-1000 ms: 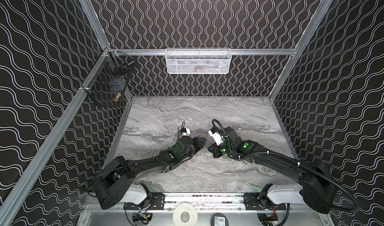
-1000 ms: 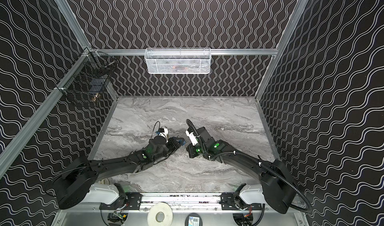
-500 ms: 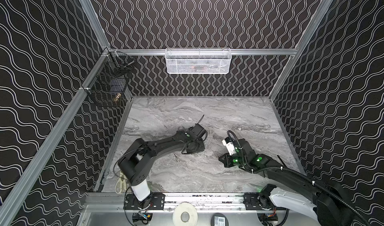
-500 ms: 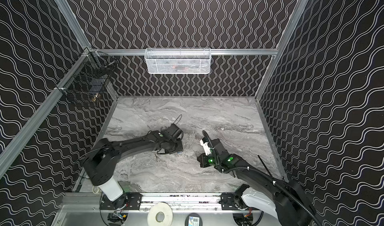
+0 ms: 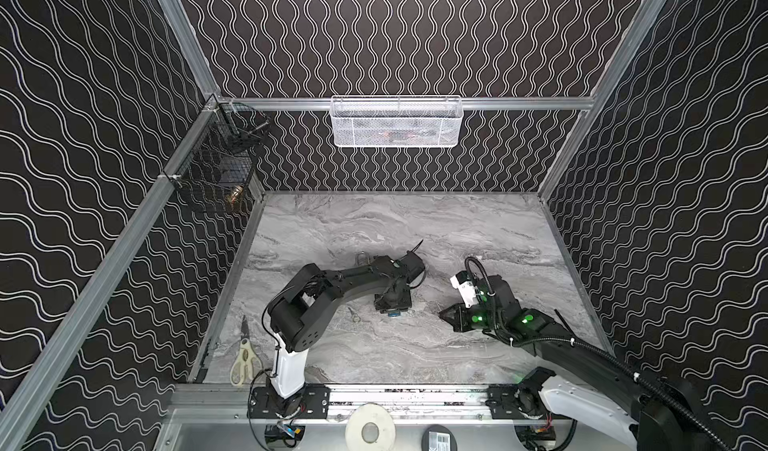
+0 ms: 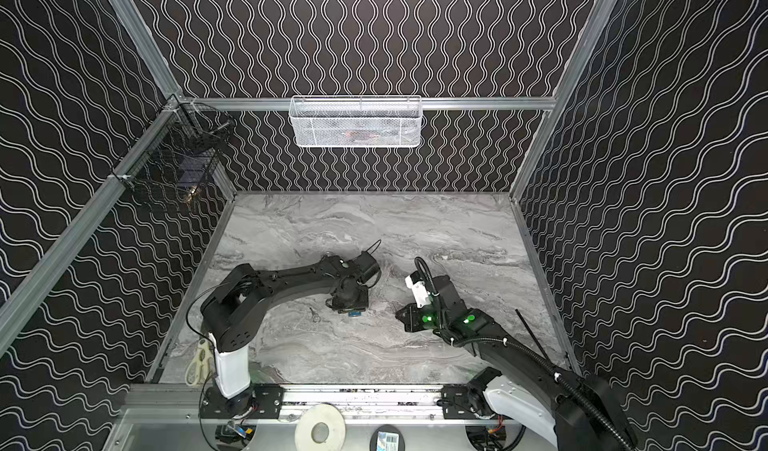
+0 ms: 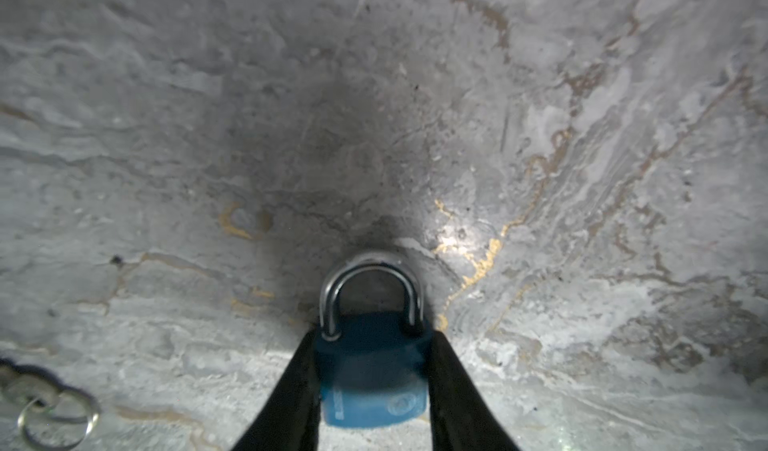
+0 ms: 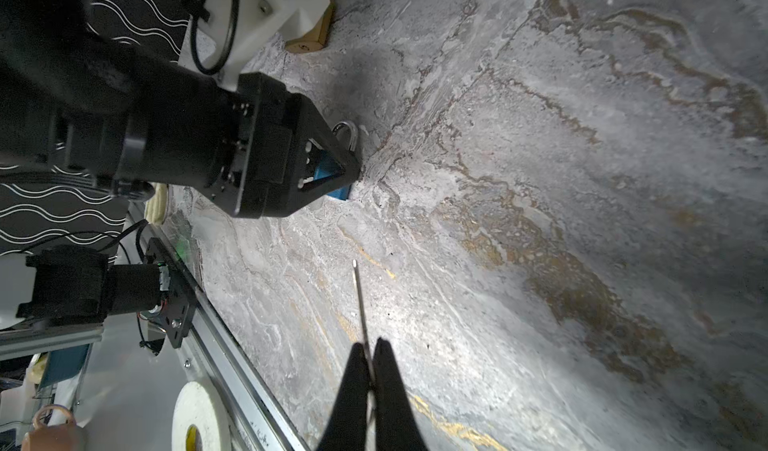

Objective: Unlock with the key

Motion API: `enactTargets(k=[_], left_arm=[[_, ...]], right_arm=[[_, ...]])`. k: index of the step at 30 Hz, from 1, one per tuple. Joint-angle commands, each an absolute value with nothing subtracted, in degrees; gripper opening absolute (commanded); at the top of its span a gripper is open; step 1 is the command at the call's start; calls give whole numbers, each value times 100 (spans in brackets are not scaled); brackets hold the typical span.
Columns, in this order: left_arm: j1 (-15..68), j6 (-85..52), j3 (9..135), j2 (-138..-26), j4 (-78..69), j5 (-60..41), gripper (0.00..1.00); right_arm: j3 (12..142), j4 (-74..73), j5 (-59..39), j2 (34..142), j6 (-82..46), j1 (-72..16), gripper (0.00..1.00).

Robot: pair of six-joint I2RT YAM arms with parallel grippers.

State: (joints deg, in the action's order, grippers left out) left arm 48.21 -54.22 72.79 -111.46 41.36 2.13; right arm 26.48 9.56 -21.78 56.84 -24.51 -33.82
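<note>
the blue padlock (image 7: 370, 370) is near the middle of the marble table (image 5: 374, 228), a little left of centre. my left gripper (image 7: 372, 336) has it: the black fingers (image 7: 299, 386) press on either side of the blue body, spread only as wide as the body. the shackle (image 7: 370, 287) points away from the wrist with both legs seated in the body. in the right wrist view a blue corner seems to meet the marble, but i cannot tell whether the lock rests there or hangs just clear. in both top views the arm hides nearly all of it.

there is a round embossed mark and a line of raised lettering on the body, both too blurred for me to read.

my right gripper (image 8: 369, 347) is pinched tight on the key (image 8: 359, 299). i see the key edge-on as a thin metal strip reaching past the fingertips, its head buried between them. that gripper sits well to the right of the padlock, low over the table.

a loose key ring (image 7: 58, 420) lies on the marble just left of the padlock, cut off by the picture's edge. a brass padlock (image 8: 307, 37) sits farther back, half covered by the left arm. cream-handled scissors (image 5: 243, 357) lie at the table's front left edge. what is in the white mesh basket (image 5: 395, 125) on the back rail i cannot make out.
</note>
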Motion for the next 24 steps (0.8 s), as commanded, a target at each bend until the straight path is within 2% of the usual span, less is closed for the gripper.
enactTargets(k=[1, 6, 9, 16, 20, 24], left_arm=[[4834, -5618, 7172, -11409, 4569, 264, 37], [4946, -5657, 7388, -11567, 5021, 447, 70], [5013, -5809, 7312, -11483, 4979, 435, 71], [5152, -5991, 7229, -11388, 5037, 464, 66], [5195, -6020, 6866, -11227, 4446, 30, 67], [5326, -6022, 7273, -11403, 5321, 523, 67]], right_arm=[[2628, 903, -2363, 5668, -2364, -3336, 0], [2646, 899, -2469, 5749, -2320, -3254, 0], [2679, 888, -2511, 5822, -2288, -3218, 0], [2733, 888, -2575, 5947, -2216, -3182, 0], [2698, 870, -2592, 5949, -2215, -3164, 0], [2691, 906, -2585, 5907, -2205, -3155, 0]])
